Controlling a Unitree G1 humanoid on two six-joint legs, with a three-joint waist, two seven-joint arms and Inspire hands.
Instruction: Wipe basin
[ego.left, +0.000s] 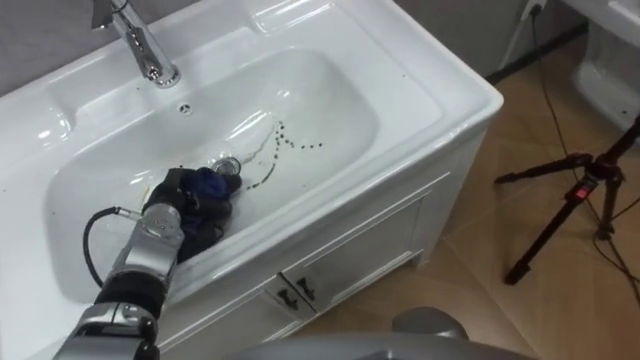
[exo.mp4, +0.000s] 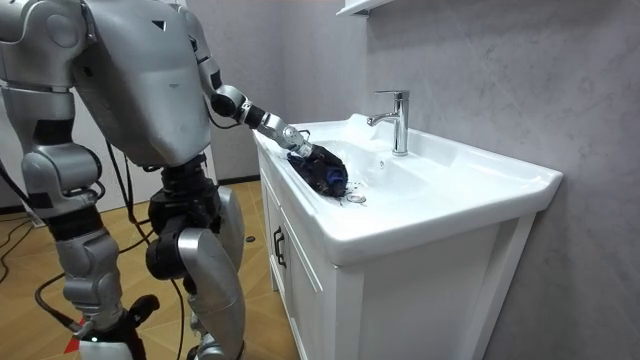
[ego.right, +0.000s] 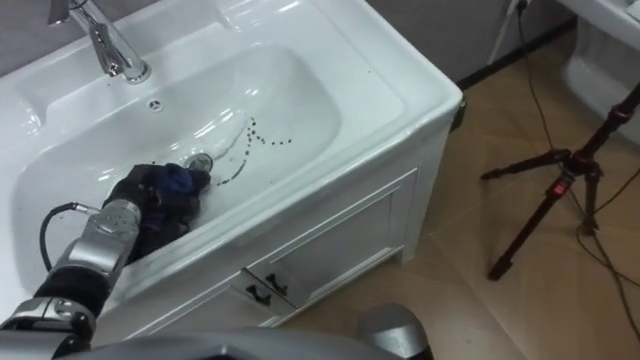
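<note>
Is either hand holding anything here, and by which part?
The left hand grips a bunched dark blue cloth in the basin; which part of it cannot be told.

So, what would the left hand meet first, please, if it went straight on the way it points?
Most likely the round metal drain in the white ceramic basin, just ahead of the left hand and its dark blue cloth; depth is uncertain.

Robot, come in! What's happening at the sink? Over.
Left hand gripping blue cloth by the drain. Right hand down at side. Dark marks in basin unwiped. Nothing blocking.
</note>
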